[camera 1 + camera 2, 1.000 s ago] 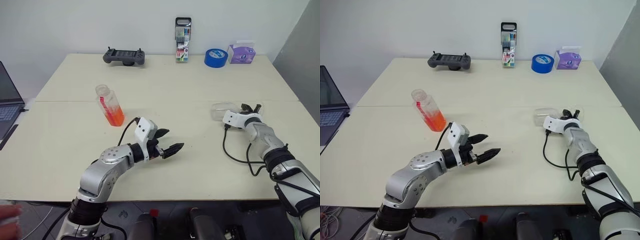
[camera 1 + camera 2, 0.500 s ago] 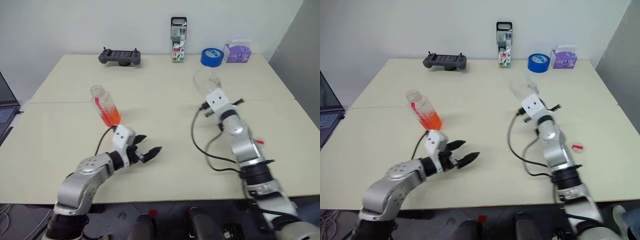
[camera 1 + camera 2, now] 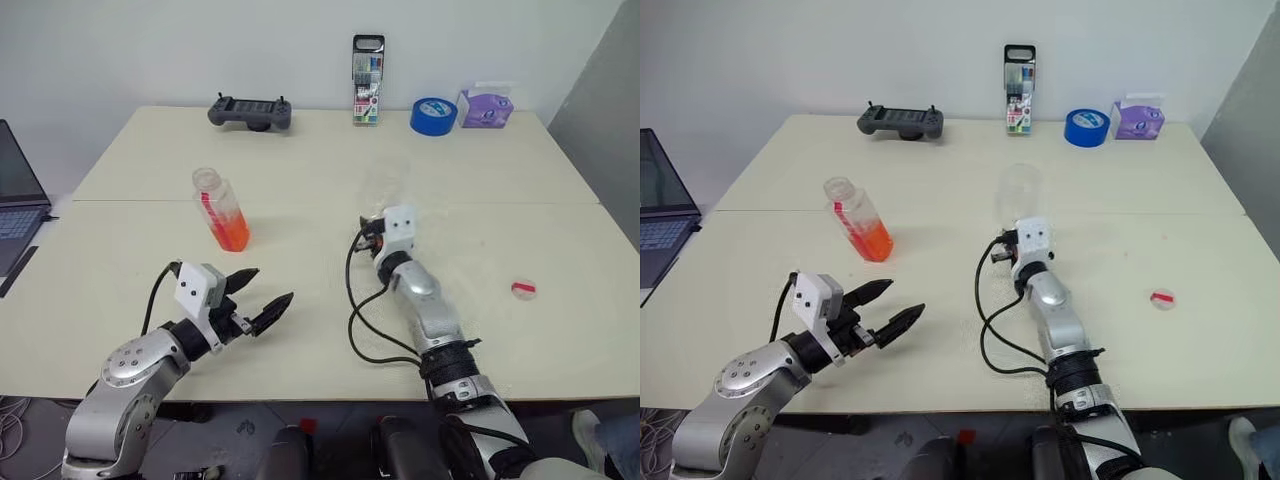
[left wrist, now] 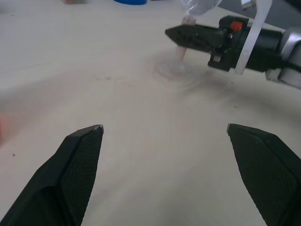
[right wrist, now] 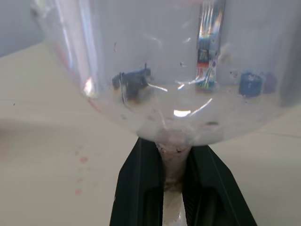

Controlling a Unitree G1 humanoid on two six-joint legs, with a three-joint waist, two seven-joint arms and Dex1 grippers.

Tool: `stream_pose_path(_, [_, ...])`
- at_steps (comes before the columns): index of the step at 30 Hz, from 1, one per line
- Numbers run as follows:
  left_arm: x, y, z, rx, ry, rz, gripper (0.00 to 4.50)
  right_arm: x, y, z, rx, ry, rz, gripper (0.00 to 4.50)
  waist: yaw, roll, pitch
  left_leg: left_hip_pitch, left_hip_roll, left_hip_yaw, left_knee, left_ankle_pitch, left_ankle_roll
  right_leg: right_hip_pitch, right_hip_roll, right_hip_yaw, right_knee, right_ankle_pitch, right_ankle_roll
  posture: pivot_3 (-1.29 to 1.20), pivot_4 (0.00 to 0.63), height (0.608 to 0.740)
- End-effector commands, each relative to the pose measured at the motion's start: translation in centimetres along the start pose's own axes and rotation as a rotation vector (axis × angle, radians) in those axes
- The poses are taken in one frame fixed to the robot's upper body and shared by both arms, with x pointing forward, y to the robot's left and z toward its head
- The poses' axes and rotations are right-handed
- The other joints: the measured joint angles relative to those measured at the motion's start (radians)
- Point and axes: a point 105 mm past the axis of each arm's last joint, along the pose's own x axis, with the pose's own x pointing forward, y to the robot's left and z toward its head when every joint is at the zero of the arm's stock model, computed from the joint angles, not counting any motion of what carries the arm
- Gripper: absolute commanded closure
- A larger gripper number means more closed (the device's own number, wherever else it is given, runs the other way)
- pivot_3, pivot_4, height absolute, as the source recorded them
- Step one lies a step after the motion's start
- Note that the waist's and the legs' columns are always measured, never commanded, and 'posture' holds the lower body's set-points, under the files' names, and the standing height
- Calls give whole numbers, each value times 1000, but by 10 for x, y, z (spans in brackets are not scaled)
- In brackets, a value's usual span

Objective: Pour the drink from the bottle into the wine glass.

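Left eye view is cutting off a laptop (image 3: 18, 205) at the table's left edge, so only part of its screen and keyboard is showing. The left gripper (image 3: 258, 298) is hovering low over the near left part of the table (image 3: 300, 150) with its two black fingers spread wide and nothing between them; compared with a second ago it is sitting further to the left and nearer the front edge. Just beyond it the bottle (image 3: 221, 209) is standing uncapped and leaning slightly, in the same spot as before, with the bright orange drink (image 3: 232, 235) filling only its lower part below the red-and-white neck label. Near the middle of the table the wine glass (image 3: 1019, 191) is standing upright, and its clear bowl is hard to make out against the pale tabletop. The right gripper (image 5: 173, 181) is closing tightly on the stem just under the bowl, as the right wrist view is showing, while the foot is resting on the table in the left wrist view. A second ago this glass was lying far to the right in the same grip; now it is standing well left of that place. Along the back edge a game controller (image 3: 250, 111), a marker case (image 3: 367, 80), a blue tape roll (image 3: 432, 115) and a purple tissue pack (image 3: 484, 107) are sitting. A small red-and-white cap (image 3: 523, 289) is lying alone on the right.
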Motion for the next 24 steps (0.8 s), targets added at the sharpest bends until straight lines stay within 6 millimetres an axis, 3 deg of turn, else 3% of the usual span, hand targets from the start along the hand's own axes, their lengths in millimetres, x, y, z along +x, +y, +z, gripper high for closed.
stream_pose_path(1, [8,-6,12,22,-56,-15,0,8,28,20,-25,-109,83,4295,-3,0,0,0,1,0,0,0,0,0,1,0,0,0,0,0,150,740])
stream_pose_path(8, [4,-7,12,6,-59,1,0,12,44,19,-61,-127,141,4295,-9,0,0,0,1,-1,0,0,0,0,1,1,0,0,0,0,150,740])
stream_pose_path(15, [0,-1,11,21,-42,17,0,10,53,4,-106,-66,207,4295,-15,0,0,0,1,-1,0,0,0,0,1,0,0,0,0,0,150,740])
stream_pose_path(19, [2,-1,11,28,-34,15,0,12,52,-9,-112,18,214,4295,-18,0,0,0,1,-1,0,0,0,0,1,0,0,0,0,0,150,740])
stream_pose_path(23, [5,-2,11,28,-36,10,0,17,45,-8,-78,58,195,4295,-19,0,0,1,1,-2,0,0,0,0,1,0,1,0,0,0,150,740])
stream_pose_path(24, [6,-2,10,29,-29,3,0,18,42,-8,-73,64,183,3945,-19,0,0,1,1,-2,0,0,0,0,1,0,1,0,0,0,150,740])
